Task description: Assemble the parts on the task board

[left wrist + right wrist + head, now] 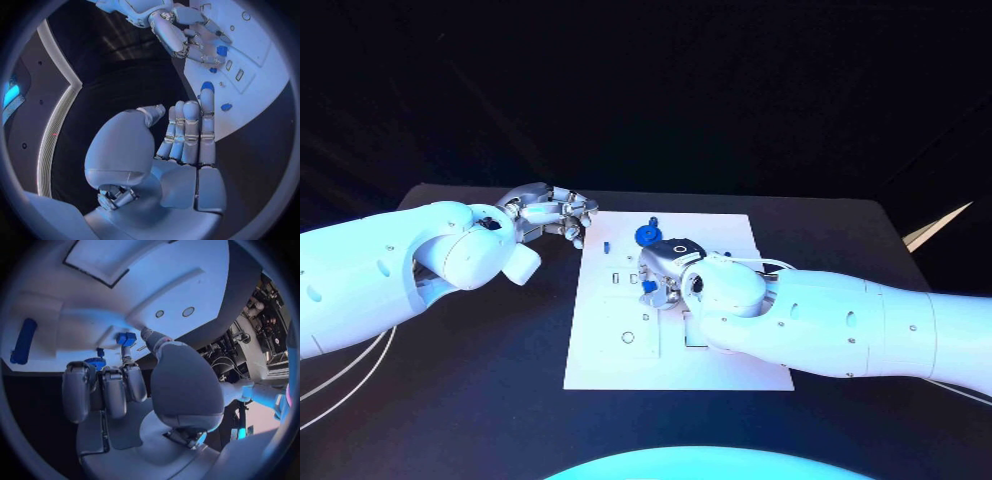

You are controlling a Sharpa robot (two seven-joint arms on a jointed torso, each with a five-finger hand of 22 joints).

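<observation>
The white task board lies in the middle of the table. My right hand hovers over its middle and pinches a small blue block between thumb and a finger, well above the board. The same block peeks out under that hand. A round blue part sits near the board's far edge, and a tiny blue piece lies by the far left edge. My left hand hovers just off the board's far left corner, fingers straight and side by side, holding nothing.
Slots and round holes mark the near half of the board. An elongated blue part and a ribbed blue wheel lie on the board beyond my right hand's fingers. Bare black table surrounds the board.
</observation>
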